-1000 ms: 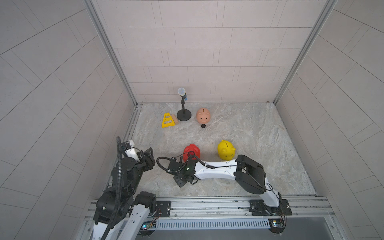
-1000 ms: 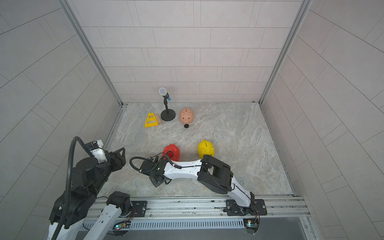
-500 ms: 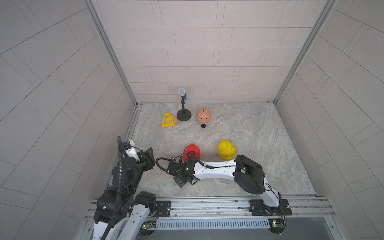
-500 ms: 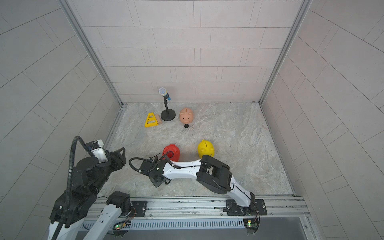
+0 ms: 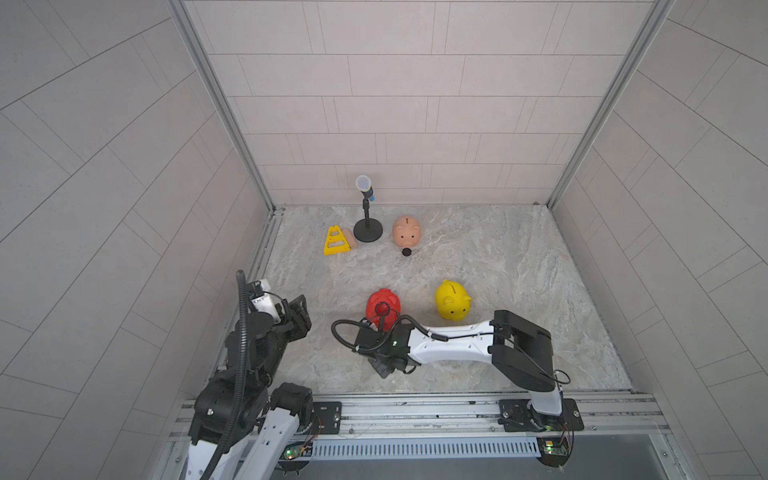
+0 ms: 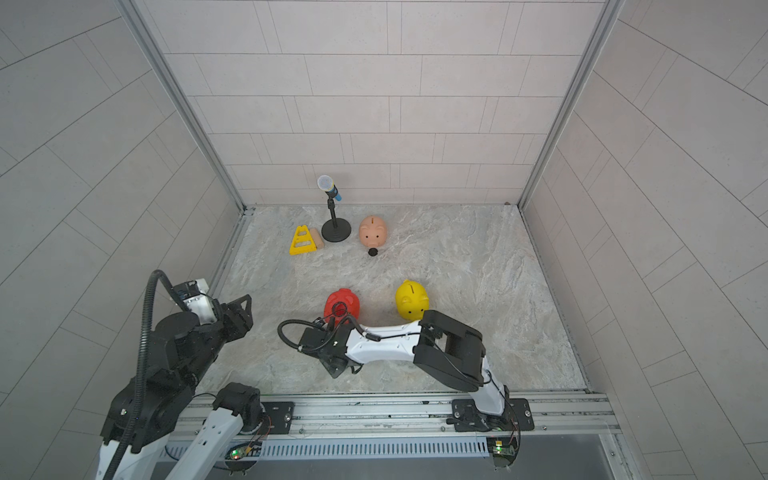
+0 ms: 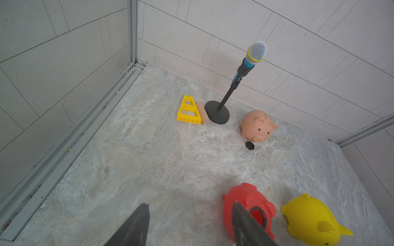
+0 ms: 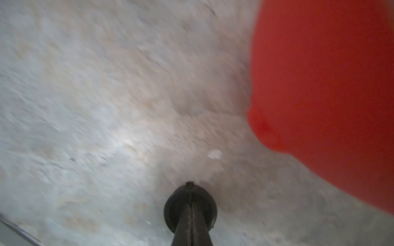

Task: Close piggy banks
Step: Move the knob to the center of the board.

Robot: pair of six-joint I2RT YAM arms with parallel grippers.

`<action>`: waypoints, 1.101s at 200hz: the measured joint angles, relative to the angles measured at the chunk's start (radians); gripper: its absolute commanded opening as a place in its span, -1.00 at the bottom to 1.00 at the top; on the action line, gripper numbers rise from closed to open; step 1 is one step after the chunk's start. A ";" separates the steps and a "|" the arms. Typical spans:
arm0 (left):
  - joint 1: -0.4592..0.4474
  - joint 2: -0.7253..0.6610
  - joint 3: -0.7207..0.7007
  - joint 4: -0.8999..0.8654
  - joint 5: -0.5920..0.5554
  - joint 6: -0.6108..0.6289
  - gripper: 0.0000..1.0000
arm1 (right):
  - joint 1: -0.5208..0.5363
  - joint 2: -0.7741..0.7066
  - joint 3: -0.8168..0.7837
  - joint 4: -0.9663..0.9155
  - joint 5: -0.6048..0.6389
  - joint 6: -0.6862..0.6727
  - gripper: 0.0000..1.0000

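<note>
Near the front middle of the table, we find the red piggy bank [image 5: 384, 305] lying on its side, its round belly hole [image 5: 382, 308] turned upward and unplugged, ringed by a dark rim. Just beside its near flank the right gripper [image 8: 190, 204] sits low over the stone, fingers pressed together on a small black plug [image 8: 174, 204], a round disc seen face-on around the fingertips. The red body fills one side of the blurred right wrist view, apart from the plug.

We see the yellow piggy bank [image 5: 452, 305] standing upright to the right of the red one, near it but not touching, coin slot on top. The right arm's white forearm runs in front of both. The peach piggy bank [image 5: 407, 232] stands upright well back, close to the rear wall, with a second black plug [image 5: 407, 252] lying loose just before its snout.

Beside the peach one we note a toy microphone on a round black stand [image 5: 368, 230], then a short wooden peg [image 5: 350, 240] touching a yellow triangular frame [image 5: 336, 241].

At the left edge the left gripper [image 5: 301, 309] hovers with its jaws parted and nothing between them.

We count three glossy plastic pigs, two plugs, one microphone, one peg, one frame. The table [image 5: 519, 270] is veined grey stone; the walls are matte pale tiles.
</note>
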 measured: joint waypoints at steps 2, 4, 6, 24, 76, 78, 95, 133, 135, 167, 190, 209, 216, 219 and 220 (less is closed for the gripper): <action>0.000 0.001 0.000 0.000 0.000 0.000 0.32 | -0.004 -0.010 -0.012 -0.001 0.001 0.002 -1.00; 0.000 0.002 0.000 0.000 0.000 0.000 0.33 | -0.008 -0.019 -0.024 -0.001 0.002 0.002 -1.00; 0.000 0.002 0.000 0.000 0.000 0.000 0.32 | -0.012 -0.027 -0.036 -0.001 0.002 0.003 -1.00; 0.000 0.013 0.000 0.000 0.000 0.000 0.32 | -0.048 -0.103 -0.137 0.000 0.007 0.009 -1.00; 0.000 0.030 0.000 0.001 0.000 0.000 0.33 | -0.187 -0.275 -0.355 0.043 -0.010 0.032 -1.00; 0.000 0.030 0.000 0.001 0.000 0.000 0.33 | -0.191 -0.277 -0.357 0.044 -0.011 0.032 -0.99; 0.002 0.033 0.000 0.000 0.000 0.000 0.34 | -0.204 -0.278 -0.360 0.052 -0.020 0.032 -0.93; 0.004 0.036 0.000 0.001 0.001 0.000 0.35 | -0.205 -0.276 -0.360 0.070 -0.022 0.036 -0.71; 0.004 0.036 0.000 0.001 0.001 0.000 0.35 | -0.205 -0.276 -0.360 0.073 -0.023 0.037 -0.70; 0.004 0.036 0.000 0.001 0.003 0.000 0.35 | -0.206 -0.271 -0.358 0.085 -0.024 0.039 -0.70; 0.004 0.037 0.000 0.001 0.003 0.000 0.35 | -0.206 -0.264 -0.350 0.085 -0.024 0.038 -0.82; 0.004 0.038 0.000 0.001 0.004 0.000 0.35 | -0.207 -0.263 -0.349 0.084 -0.017 0.038 -0.96; 0.004 0.038 0.000 0.001 0.004 0.000 0.35 | -0.207 -0.263 -0.349 0.083 -0.016 0.037 -1.00; 0.004 0.038 0.000 0.001 0.004 0.000 0.35 | -0.207 -0.263 -0.348 0.082 -0.015 0.036 -1.00; 0.004 0.038 0.000 0.001 0.004 0.000 0.35 | -0.207 -0.263 -0.348 0.082 -0.015 0.037 -1.00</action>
